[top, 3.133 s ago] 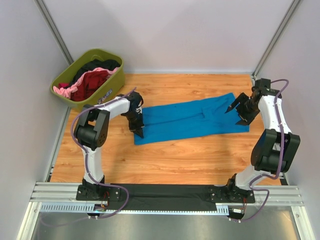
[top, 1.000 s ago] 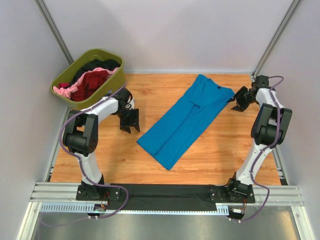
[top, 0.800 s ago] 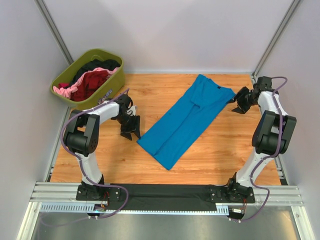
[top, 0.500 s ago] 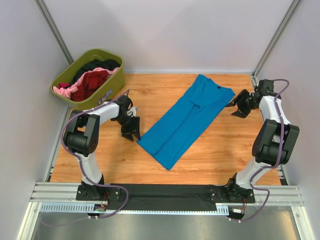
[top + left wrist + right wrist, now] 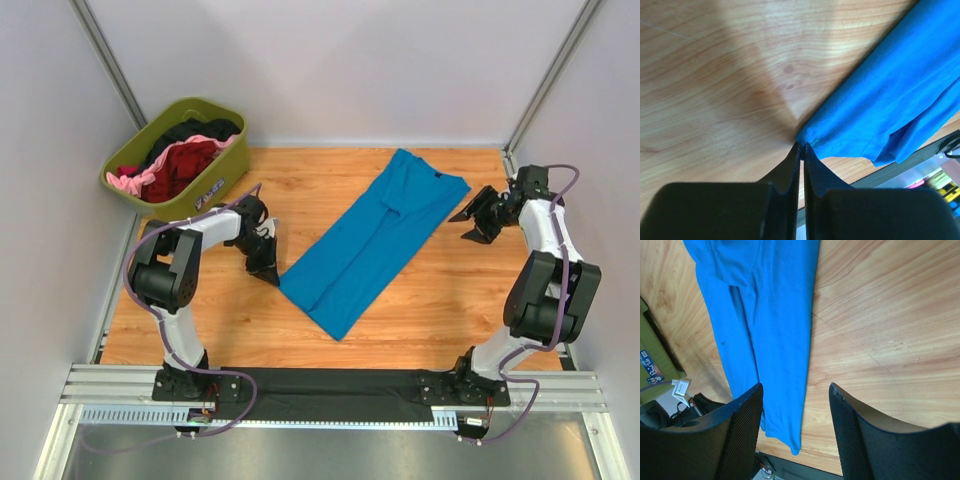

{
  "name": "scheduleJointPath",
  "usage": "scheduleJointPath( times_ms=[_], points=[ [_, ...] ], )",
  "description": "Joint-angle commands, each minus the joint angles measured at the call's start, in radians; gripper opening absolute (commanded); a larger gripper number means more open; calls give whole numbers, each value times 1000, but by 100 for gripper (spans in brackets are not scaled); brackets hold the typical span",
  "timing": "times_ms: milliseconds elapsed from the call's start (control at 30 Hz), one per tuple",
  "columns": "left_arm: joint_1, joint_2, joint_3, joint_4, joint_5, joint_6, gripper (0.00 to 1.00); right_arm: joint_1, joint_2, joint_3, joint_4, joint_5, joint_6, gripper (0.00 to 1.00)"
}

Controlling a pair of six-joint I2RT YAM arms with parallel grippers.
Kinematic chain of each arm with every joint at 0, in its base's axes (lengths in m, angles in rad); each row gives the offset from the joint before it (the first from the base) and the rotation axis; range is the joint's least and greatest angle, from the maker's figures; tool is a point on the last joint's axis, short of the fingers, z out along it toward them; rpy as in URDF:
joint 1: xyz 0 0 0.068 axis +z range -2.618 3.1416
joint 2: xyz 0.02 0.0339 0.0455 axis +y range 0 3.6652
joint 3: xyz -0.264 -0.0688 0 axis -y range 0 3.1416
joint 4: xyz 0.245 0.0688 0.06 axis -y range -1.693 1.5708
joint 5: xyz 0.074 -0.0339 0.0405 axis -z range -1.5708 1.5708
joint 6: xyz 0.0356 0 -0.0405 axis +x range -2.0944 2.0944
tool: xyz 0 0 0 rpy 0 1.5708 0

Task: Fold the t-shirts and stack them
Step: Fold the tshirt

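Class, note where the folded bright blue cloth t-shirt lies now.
In the top view the bright blue t-shirt lies diagonally on the wooden table, its near-left corner at the left gripper, its far end beside the right gripper.

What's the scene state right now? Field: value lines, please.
blue t-shirt: folded lengthwise, flat, lying diagonally on the table
left gripper: shut, tips at the shirt's near-left corner; whether it pinches cloth is unclear
right gripper: open, empty, beside the shirt's far end
tub: far-left corner, holds red, pink and black clothes
stack: none yet
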Motion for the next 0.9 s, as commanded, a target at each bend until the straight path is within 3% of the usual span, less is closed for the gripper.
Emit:
scheduleJointPath(
  times_ms=[0, 67, 433, 867],
  points=[
    [-20, -27, 2, 9, -3, -38, 6, 6, -72, 10, -6, -26, -13, 57],
    [-23, -34, 2, -43, -55, -71, 0, 7, -75, 10, -7, -29, -12, 57],
    [-23, -182, -131, -210, -232, -207, 0, 36, 10, 13, 186, 21, 19, 58],
    [-23, -317, -271, -216, -160, -302, 0, 36, 418, 240, 390, -11, 0, 40]
  ],
)
